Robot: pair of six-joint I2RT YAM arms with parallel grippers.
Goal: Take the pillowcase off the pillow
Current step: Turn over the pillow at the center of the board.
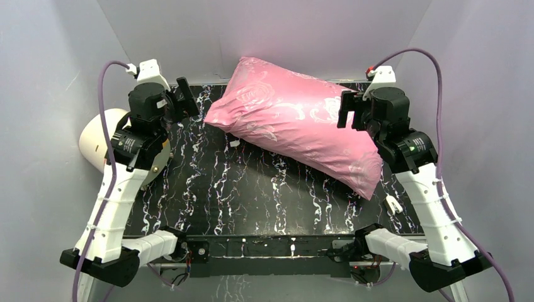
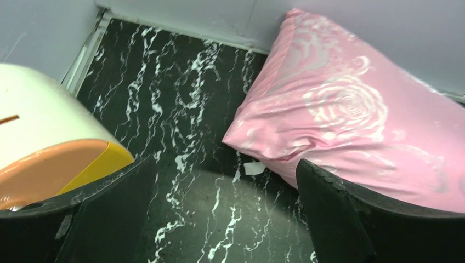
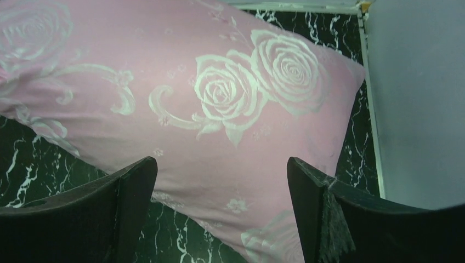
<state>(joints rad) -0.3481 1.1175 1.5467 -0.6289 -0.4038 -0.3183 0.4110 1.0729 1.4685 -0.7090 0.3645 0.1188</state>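
The pillowcase (image 1: 296, 119), shiny pink satin with pale roses, lies slantwise across the back and right of the black marbled table (image 1: 252, 189). It fully covers the pillow, so no white cushion shows. My left gripper (image 1: 184, 99) is open and empty, raised beside the pillowcase's left end; in the left wrist view that end (image 2: 340, 115) lies ahead and to the right of the gripper (image 2: 227, 208). My right gripper (image 1: 347, 110) is open and empty, hovering over the pillowcase's right half (image 3: 219, 109), which fills the right wrist view between the fingers (image 3: 222, 213).
A cream-and-orange cylinder (image 1: 101, 138) lies off the table's left edge, behind my left arm; it also shows in the left wrist view (image 2: 49, 142). A small white scrap (image 1: 234, 143) lies by the pillowcase's lower left edge. A small white piece (image 1: 393, 204) lies near the right arm. Grey walls enclose the table.
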